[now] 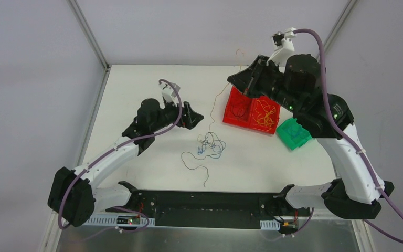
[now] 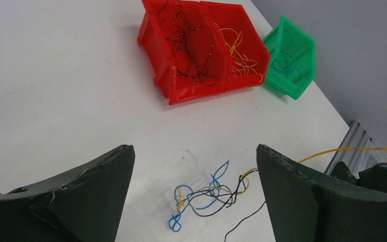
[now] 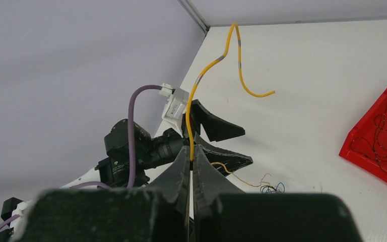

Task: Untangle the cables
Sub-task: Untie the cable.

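One yellow cable (image 3: pixel 215 60) slants up from the clump (image 1: pixel 210 144), pinched in right pincer (image 3: pixel 190 151); left pincer (image 2: pixel 195 151) spread.

No legible text — no labels, no numbers

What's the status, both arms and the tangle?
Left gripper open, facing clump. Right gripper shut on yellow wire, held high, far end in clump. Red bins apart from clump.

1. The cables (image 2: pixel 206 196) in the clump are blue, yellow-orange and black.
2. The yellow strand (image 3: pixel 190 136) bears grey bands.
3. One red bin (image 2: pixel 156 60) holds black wires (image 2: pixel 191 45), the other red bin (image 2: pixel 254 48) yellow wires (image 2: pixel 239 58).
4. The green bin (image 2: pixel 305 55), at their 3 o'clock, holds blue wires (image 2: pixel 284 63).
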Action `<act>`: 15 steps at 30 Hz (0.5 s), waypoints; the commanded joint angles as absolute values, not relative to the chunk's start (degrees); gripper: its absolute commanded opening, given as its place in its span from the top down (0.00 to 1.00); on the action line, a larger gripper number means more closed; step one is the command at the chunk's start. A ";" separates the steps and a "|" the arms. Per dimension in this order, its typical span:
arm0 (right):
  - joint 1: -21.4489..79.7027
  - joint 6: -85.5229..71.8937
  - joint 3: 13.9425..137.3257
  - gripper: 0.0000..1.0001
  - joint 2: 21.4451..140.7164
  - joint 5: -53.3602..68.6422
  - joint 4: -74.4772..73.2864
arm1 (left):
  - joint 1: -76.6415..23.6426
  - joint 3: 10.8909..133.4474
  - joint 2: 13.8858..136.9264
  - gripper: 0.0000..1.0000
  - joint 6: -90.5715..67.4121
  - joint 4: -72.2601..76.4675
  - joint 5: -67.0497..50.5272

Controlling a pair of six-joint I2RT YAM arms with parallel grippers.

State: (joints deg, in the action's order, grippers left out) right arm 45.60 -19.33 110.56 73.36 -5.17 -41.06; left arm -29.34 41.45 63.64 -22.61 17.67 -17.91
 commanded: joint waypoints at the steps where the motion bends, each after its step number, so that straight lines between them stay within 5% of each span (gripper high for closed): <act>1: 45.40 -19.02 112.97 1.00 73.66 -3.50 -41.23 | -31.85 46.08 68.72 0.06 -18.89 27.05 -26.01; 15: 44.51 -19.95 113.38 1.00 74.75 -3.85 -40.92 | -34.73 36.20 59.28 0.07 -13.66 29.86 -20.01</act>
State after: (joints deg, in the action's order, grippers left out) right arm 44.84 -19.46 111.24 74.50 -4.78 -41.89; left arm -34.81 38.52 64.62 -17.47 27.92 -22.83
